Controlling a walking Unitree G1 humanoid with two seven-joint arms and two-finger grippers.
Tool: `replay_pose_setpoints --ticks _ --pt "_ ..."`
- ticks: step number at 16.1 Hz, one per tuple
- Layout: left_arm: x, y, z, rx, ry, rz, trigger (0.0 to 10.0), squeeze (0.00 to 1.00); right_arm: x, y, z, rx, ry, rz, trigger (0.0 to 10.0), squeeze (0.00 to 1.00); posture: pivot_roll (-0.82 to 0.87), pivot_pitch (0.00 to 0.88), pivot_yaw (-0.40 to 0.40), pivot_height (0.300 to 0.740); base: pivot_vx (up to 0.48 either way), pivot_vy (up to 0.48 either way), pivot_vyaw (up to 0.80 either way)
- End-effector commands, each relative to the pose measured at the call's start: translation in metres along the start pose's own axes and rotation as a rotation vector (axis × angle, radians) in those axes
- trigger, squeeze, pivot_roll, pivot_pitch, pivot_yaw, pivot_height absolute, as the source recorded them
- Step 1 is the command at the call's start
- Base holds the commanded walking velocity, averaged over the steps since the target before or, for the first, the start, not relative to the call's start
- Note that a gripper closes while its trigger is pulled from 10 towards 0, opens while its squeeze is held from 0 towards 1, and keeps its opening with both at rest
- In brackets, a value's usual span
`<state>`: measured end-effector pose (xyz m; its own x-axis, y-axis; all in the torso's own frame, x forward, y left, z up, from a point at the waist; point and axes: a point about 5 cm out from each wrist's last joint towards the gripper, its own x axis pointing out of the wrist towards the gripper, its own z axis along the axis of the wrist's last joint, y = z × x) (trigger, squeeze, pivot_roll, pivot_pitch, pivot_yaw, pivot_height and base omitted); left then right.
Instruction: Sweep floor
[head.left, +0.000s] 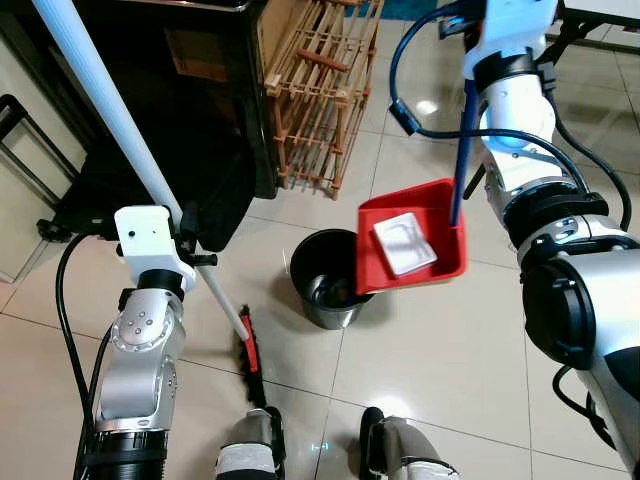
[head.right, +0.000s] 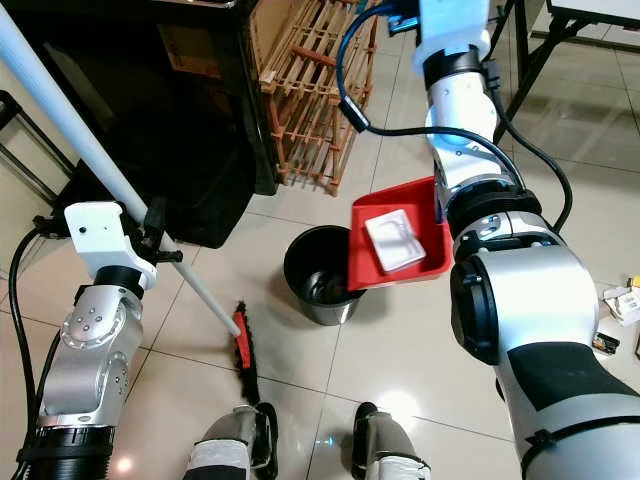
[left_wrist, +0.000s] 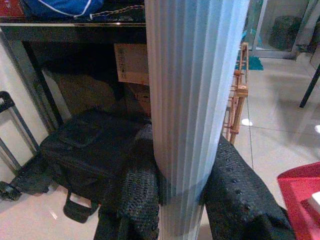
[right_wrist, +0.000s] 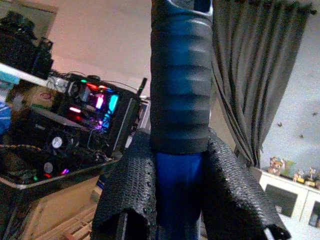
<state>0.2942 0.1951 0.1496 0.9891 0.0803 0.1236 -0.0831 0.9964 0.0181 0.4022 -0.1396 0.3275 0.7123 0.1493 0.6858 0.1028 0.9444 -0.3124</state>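
The floor (head.left: 440, 350) was of pale glossy tiles, with open room to the robot's right and in front of its feet. Nearest to the robot, the broom head (head.left: 247, 352), red and black, rested on the tiles just before its left foot. The broom handle (head.left: 120, 130), a pale ribbed pole, rose from there slanting up to the left, and the left gripper (left_wrist: 177, 195) was closed around it, one black finger on each side. A little further, a black waste bin (head.left: 325, 280) stood on the floor. The red dustpan (head.left: 415, 240) hung tilted above the bin's right edge, with a white rectangular piece (head.left: 403, 243) lying in it. The right gripper (right_wrist: 180, 185) was clamped on the blue dustpan handle (head.left: 462, 150), just under its dark grip. Behind the bin, a wooden rack (head.left: 320, 85) leaned near a black cabinet (head.left: 190, 100), closing the left side. A black bag (left_wrist: 85, 155) lay under the cabinet.
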Motion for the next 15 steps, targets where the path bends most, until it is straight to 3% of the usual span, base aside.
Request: replay_pose_setpoints --ticks 1,8,9,10,12,15 --pt "-0.0011 0.0008 0.0085 0.001 -0.042 0.002 10.0 0.00 0.0072 -0.0008 0.0152 -0.016 -0.092 0.013 10.0 0.00 0.12 0.199 0.020 0.740 0.000 0.000 0.00" --pt "-0.0011 0.0005 0.0087 0.001 -0.043 0.003 10.0 0.00 0.0067 0.0016 0.0160 -0.038 -0.105 0.025 10.0 0.00 0.12 0.200 0.018 0.740 0.000 0.000 0.00" --pt "-0.0011 0.0005 0.0087 0.001 -0.043 0.003 10.0 0.00 0.0068 0.0013 0.0154 -0.026 -0.098 0.023 10.0 0.00 0.12 0.198 0.019 0.740 0.000 0.000 0.00" --pt "-0.0012 0.0000 0.0084 -0.001 -0.043 0.002 10.0 0.00 0.0076 -0.0030 0.0115 0.047 -0.052 -0.021 10.0 0.00 0.12 0.198 0.016 0.740 0.000 0.000 0.00" --pt "-0.0009 -0.0003 0.0082 -0.002 -0.042 0.000 10.0 0.00 0.0064 0.0027 0.0145 -0.032 -0.090 0.025 10.0 0.00 0.11 0.197 0.017 0.740 0.000 0.000 0.00" --pt "-0.0007 -0.0002 0.0083 -0.002 -0.043 0.001 10.0 0.00 0.0058 0.0064 0.0152 -0.045 -0.100 0.042 10.0 0.00 0.12 0.197 0.016 0.740 0.000 0.000 0.00"
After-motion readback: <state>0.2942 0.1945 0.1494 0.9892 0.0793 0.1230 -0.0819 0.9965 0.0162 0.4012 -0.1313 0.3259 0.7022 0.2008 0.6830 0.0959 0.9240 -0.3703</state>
